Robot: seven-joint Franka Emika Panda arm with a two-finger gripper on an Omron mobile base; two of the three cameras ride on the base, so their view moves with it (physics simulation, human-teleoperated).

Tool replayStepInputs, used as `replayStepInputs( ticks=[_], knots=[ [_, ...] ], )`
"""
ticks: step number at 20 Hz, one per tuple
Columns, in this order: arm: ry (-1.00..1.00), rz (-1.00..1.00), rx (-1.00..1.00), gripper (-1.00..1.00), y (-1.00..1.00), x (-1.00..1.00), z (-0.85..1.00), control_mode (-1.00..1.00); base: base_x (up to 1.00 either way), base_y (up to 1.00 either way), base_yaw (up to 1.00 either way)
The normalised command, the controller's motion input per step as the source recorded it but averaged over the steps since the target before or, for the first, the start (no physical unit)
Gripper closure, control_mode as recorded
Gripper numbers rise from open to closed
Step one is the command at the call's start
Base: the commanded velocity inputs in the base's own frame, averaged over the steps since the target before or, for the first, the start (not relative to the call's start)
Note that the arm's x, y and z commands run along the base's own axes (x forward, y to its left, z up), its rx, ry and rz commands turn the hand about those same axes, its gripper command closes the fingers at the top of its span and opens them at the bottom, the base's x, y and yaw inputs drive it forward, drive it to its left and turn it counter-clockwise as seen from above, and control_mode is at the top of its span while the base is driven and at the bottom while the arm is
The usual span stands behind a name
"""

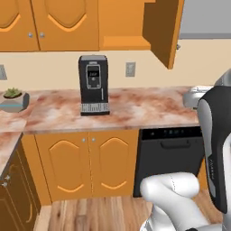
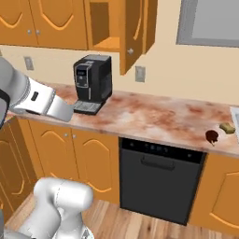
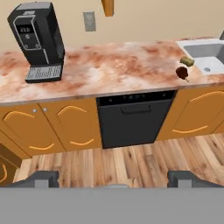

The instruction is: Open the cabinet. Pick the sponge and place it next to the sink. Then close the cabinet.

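Observation:
The cabinet point(image 2: 106, 28) on the wall stands open, its arched door point(image 2: 134, 32) swung out with the round knob point(image 2: 130, 50) near its lower edge; the door point(image 1: 164, 31) also juts out in the left base view. The olive-yellow sponge point(image 3: 187, 61) lies on the counter right beside the sink point(image 3: 209, 53), and the right base view shows the sponge point(image 2: 227, 127) near the counter's right end. My gripper point(image 3: 113, 178) is open and holds nothing. It hangs well back from the counter, over the wooden floor.
A dark brown bar on a stick point(image 3: 182, 73) lies just in front of the sponge. A black coffee machine point(image 3: 37, 39) stands at the counter's left, a potted plant point(image 1: 13, 99) further left. A black dishwasher point(image 3: 131, 120) sits under the counter between orange base doors.

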Motion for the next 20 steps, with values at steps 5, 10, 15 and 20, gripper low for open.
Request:
replayStepInputs(
  ticks=[5,10,15,20],
  knots=[
    [0.00,0.00,0.00,-1.00,0.00,0.00,0.00,1.00,0.28,0.90,-0.15],
    [0.00,0.00,0.00,-1.00,0.00,0.00,0.00,1.00,0.28,0.52,-0.20],
    [0.00,0.00,0.00,-1.00,0.00,0.00,0.00,1.00,0.95,0.12,-0.10],
    [0.00,0.00,0.00,-1.00,0.00,0.00,0.00,1.00,0.66,-0.29,0.00]
  ],
)
